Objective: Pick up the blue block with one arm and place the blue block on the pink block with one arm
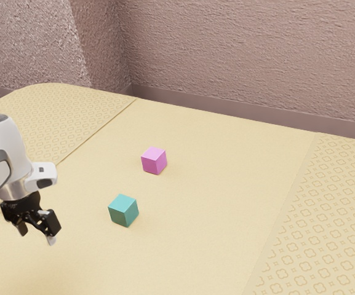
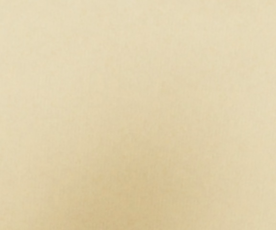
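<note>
Pale yellow desk (image 1: pixel 226 203) is spreading across the scene, plain in the middle, with patterned bands (image 1: pixel 325 215) running along both sides. Rough pinkish-brown walls (image 1: pixel 239 49) are standing behind it, meeting in a corner. A darker baseboard (image 1: pixel 257 110) is running along their foot. Soft, even light is falling.
</note>
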Robot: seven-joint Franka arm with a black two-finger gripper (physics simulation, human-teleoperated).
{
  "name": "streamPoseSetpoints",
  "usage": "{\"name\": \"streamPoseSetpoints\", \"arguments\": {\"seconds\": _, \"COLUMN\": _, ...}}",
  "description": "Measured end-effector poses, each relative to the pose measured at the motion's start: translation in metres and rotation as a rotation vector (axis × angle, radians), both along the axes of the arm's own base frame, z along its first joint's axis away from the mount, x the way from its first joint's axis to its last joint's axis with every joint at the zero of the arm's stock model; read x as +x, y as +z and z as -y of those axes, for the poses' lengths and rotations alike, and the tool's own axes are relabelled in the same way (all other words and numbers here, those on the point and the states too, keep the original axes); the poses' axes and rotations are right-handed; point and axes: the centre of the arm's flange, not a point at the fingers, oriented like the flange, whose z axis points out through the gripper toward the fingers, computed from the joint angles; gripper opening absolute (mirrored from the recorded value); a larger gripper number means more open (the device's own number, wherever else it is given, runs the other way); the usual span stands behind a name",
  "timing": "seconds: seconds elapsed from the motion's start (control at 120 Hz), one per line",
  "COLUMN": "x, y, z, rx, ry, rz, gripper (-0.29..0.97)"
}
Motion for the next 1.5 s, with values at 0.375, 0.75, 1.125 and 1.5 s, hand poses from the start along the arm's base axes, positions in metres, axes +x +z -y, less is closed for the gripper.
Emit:
{"name": "streamPoseSetpoints", "arguments": {"seconds": 0.375, "x": 0.075, "y": -0.039, "z": 0.009, "rx": -0.01, "ry": 0.013, "rz": 0.21, "gripper": 0.68}}
{"name": "streamPoseSetpoints", "arguments": {"seconds": 0.75, "x": 0.146, "y": -0.051, "z": 0.028, "rx": -0.076, "ry": -0.016, "rz": 0.122, "gripper": 0.68}}
{"name": "streamPoseSetpoints", "arguments": {"seconds": 1.125, "x": 0.211, "y": -0.055, "z": 0.025, "rx": -0.077, "ry": -0.07, "rz": 0.079, "gripper": 0.68}}
{"name": "streamPoseSetpoints", "arguments": {"seconds": 1.5, "x": 0.239, "y": -0.082, "z": 0.026, "rx": -0.095, "ry": -0.066, "rz": 0.058, "gripper": 0.68}}
